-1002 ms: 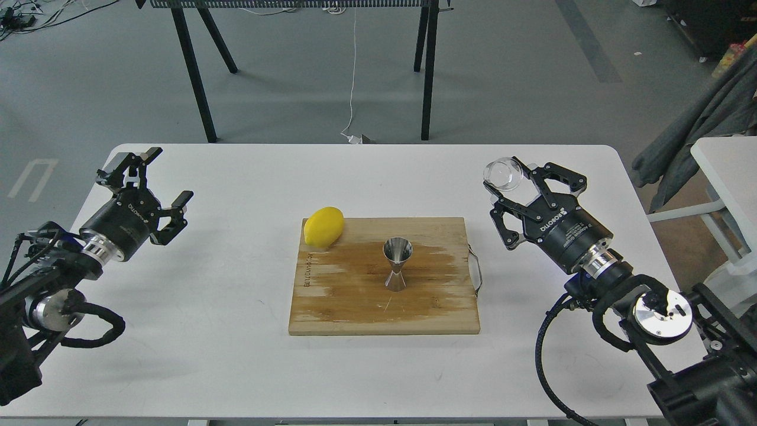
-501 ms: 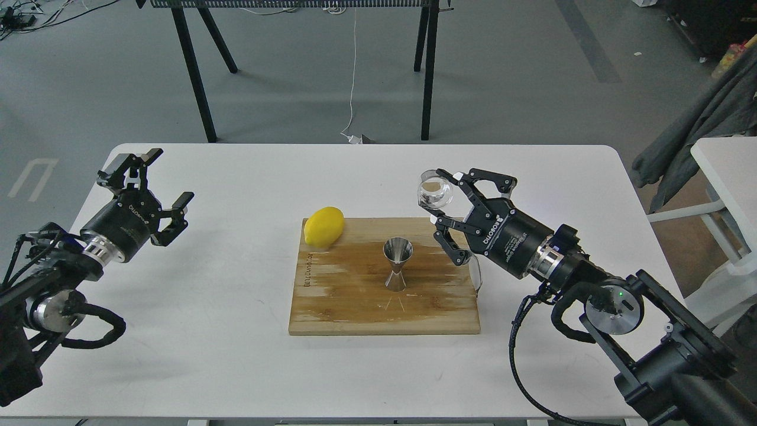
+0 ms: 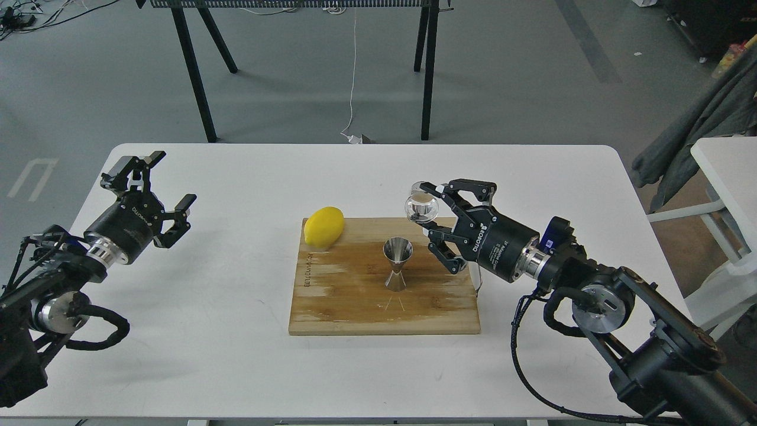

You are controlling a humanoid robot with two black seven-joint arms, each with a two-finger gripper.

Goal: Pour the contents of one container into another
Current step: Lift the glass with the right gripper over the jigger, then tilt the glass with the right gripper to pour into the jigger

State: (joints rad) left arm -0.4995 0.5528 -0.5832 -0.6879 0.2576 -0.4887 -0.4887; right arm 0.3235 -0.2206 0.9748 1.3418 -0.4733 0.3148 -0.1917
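Observation:
My right gripper (image 3: 424, 205) is shut on the small clear glass cup (image 3: 420, 208) and holds it tilted in the air over the board's back edge. The cup hangs just above and to the right of the mouth of the shiny steel jigger (image 3: 397, 263), not touching it. That jigger stands upright in the middle of the wooden cutting board (image 3: 355, 307). Whether the cup holds anything is too small to tell. My left gripper (image 3: 168, 178) hovers open over the table's far left, holding nothing.
A yellow lemon (image 3: 323, 226) lies on the board's back left corner. The board sits mid-way on the white table (image 3: 236, 367). Black trestle legs (image 3: 427, 71) stand on the floor beyond, and a second white table (image 3: 724, 171) with grey cloth stands at the right.
My right gripper has carried the cup leftward from the table's right side to just above the jigger, lowering and tilting it. The left arm has barely shifted.

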